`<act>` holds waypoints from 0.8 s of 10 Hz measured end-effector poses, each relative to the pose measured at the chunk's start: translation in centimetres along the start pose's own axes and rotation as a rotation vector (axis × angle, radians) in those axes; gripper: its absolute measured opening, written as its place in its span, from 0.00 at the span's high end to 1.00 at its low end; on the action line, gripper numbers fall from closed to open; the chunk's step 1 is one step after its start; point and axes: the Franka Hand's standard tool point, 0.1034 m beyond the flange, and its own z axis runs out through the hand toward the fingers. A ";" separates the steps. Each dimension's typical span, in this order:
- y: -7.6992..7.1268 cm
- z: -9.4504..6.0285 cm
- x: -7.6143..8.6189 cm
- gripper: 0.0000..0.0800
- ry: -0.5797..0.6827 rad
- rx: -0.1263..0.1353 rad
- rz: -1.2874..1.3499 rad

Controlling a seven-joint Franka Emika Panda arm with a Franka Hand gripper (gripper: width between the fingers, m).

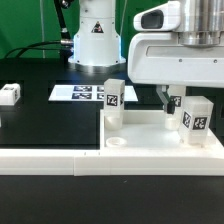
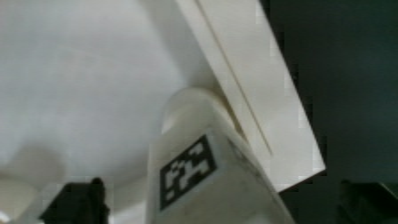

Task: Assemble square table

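One square table slab lies socket-side up on the counter, at the exterior view's right. Three leg blocks stand on it, one, another and a third. The tool hangs at the front right one, jaws apart, holding nothing. It should probably close on that leg and turn it further into its socket. One marker board lies behind. I can make out a fourth leg.

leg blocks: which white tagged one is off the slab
The small white tagged leg block at the exterior view's far left, alone on the black table; the others stand upright on the large white square plastic slab.
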 end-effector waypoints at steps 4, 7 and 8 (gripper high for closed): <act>-0.1 0.0 0.3 0.51 0.017 0.000 0.010; 0.2 0.0 0.4 0.64 0.017 -0.001 0.231; 0.4 0.0 0.4 0.64 0.017 -0.002 0.309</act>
